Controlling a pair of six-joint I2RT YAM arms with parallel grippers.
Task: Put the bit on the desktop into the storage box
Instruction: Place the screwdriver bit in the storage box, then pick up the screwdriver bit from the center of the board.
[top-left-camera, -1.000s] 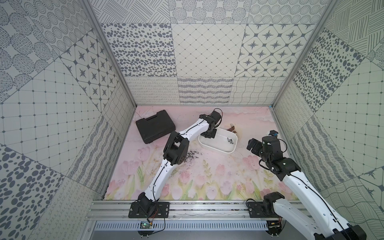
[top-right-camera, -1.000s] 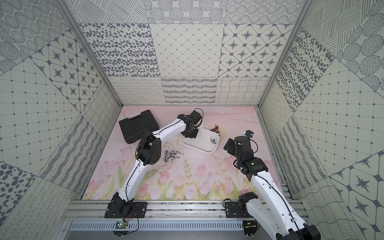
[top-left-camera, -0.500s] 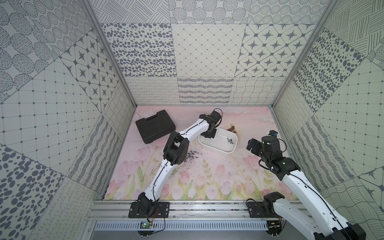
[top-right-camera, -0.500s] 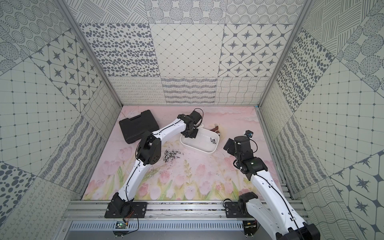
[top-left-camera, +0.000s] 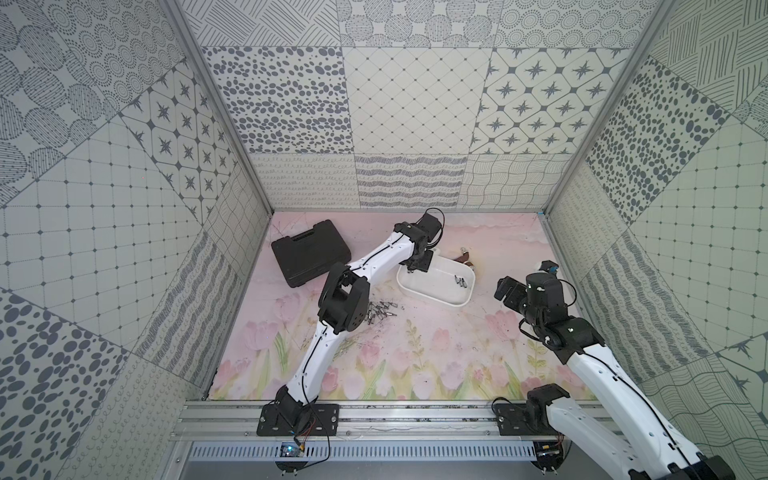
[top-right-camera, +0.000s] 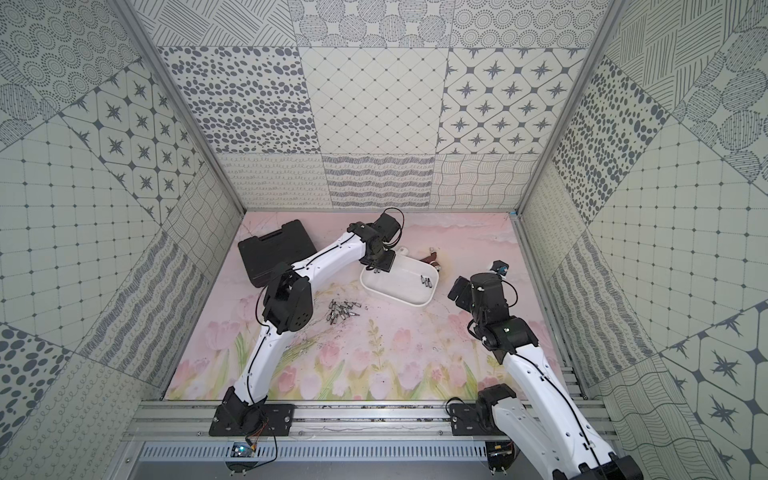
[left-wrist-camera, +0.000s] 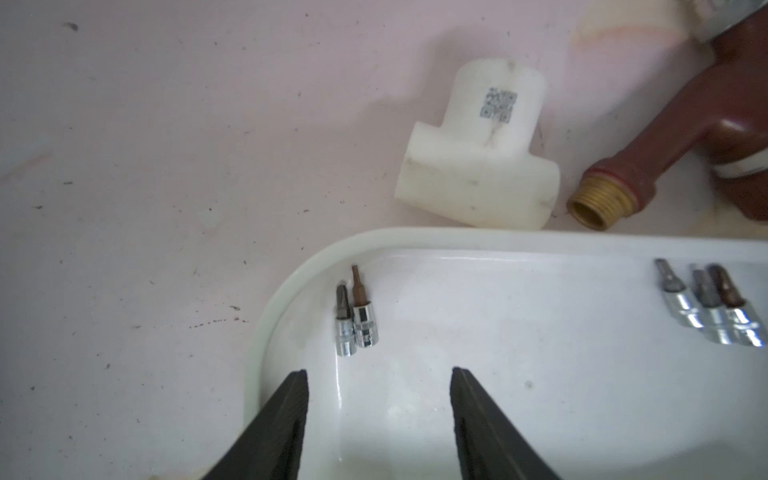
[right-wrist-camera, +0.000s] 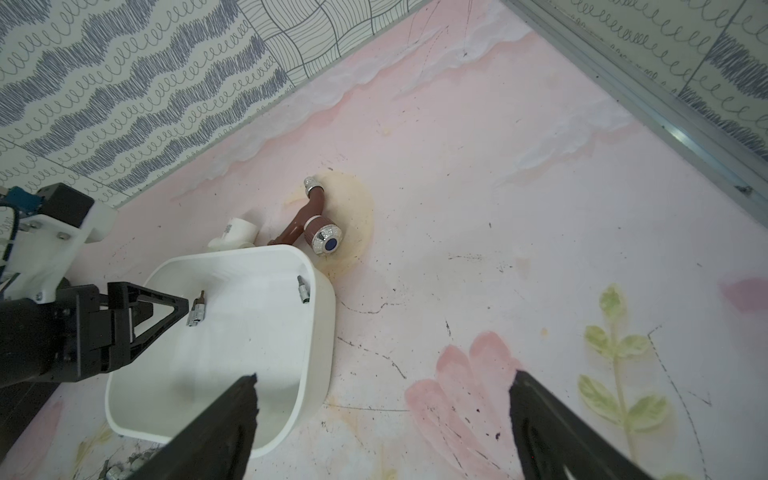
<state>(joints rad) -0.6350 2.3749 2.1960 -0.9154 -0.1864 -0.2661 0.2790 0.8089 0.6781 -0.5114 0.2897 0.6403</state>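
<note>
**Storage box**: white lidless tub, upright on the desk, in the far half and right of centre. A white pipe tee and a brown tap lie on the desk just beyond its far rim, outside it.

**Stowed:** five bits can be counted in the left wrist view.
- The pair of bits lies side by side on the box floor, close to one rounded corner.
- The trio of bits lies side by side near the opposite end.

**Outstanding:** a pile of bits is on the desk, near the box's front and beside the elbow of the left arm. The pieces touch and overlap. There are clearly more than the box holds, but they are too small to count exactly.

**Left end effector**: hangs over the box interior by the rounded corner. Its jaws are spread with nothing between them. The pair lies just ahead of the tips, clear of both.

**Right end effector**: jaws spread wide and empty, hanging above bare desk just beside the box's end. It takes no part in the step in hand.

**Black tool case**: closed, at the far left of the desk, not part of the job.

**Status (judgement):** partly done, probably under half. The step in hand reads as a release over the box. What is left is repeated trips to the pile. Each trip means lifting a small bit out of a tangle, and that is likely the slow part.
</note>
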